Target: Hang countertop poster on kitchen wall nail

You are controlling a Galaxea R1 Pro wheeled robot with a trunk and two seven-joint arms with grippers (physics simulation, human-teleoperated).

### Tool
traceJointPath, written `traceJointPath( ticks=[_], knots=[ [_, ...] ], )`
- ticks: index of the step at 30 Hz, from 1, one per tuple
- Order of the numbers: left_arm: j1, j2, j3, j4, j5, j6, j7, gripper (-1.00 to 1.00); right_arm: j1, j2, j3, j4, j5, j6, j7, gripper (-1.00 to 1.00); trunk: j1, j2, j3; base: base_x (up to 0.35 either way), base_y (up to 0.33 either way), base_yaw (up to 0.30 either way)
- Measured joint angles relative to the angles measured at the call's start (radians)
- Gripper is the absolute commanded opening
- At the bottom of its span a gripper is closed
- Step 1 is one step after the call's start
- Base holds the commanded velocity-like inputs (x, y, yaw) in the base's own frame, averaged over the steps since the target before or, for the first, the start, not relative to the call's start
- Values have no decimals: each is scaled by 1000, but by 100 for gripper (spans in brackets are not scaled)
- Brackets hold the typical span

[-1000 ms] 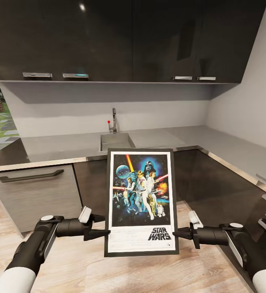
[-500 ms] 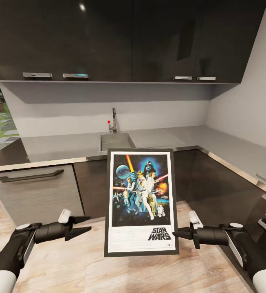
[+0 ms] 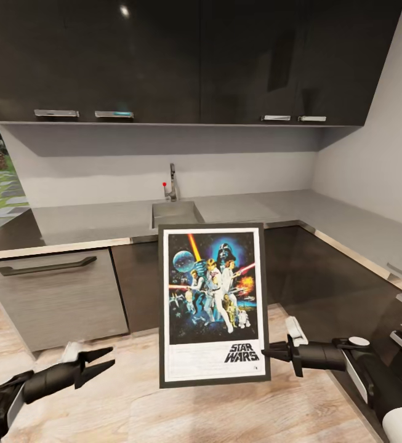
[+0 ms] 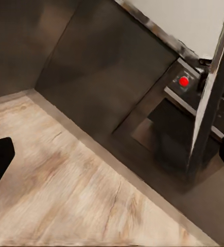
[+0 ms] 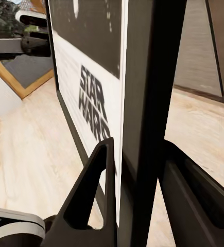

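Nearest the robot, the left gripper is hanging low over the wooden floor, its two dark fingers spread apart and holding nothing, well apart from the poster's left edge. The right gripper is clenching the lower right edge of the poster; in the right wrist view the fingers are sitting on either side of the black frame, front and back, so the poster is being carried by that one edge alone. It is standing upright in the air and facing the robot, probably so the top edge is free to be offered up to a wall nail.

On the white border at the poster's foot the lettering "STAR WARS" is reading clearly; the fine print to its left is too small to make out.

Beyond the poster, the grey kitchen countertop is running left to right and turning along the right wall, with a square sink and a tap set into it. Above, dark wall cabinets are hanging over a pale grey wall; no nail can be made out on it.
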Motion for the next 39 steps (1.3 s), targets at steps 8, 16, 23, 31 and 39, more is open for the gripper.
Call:
traceJointPath(
  ticks=[8, 16, 23, 31, 39],
  knots=[
    [1, 60, 89, 347, 2, -121, 23, 100, 0, -3, -4, -3, -2, -23, 2, -100, 0, 0, 0, 0, 0, 0],
    [91, 37, 108, 463, 4, -257, 173, 100, 0, -3, -3, -4, -1, -30, 0, -100, 0, 0, 0, 0, 0, 0],
    [123, 30, 116, 470, 4, -267, 187, 100, 0, -3, -3, -4, 2, -34, -3, -100, 0, 0, 0, 0, 0, 0],
    [125, 35, 127, 471, 58, -267, 190, 100, 0, -2, -2, -4, 4, -36, -4, -100, 0, 0, 5, 0, 0, 1],
    [126, 35, 129, 471, 85, -266, 191, 100, 0, -2, -2, -5, 4, -37, -5, -100, 0, 0, 14, 0, 0, 28]
  ],
)
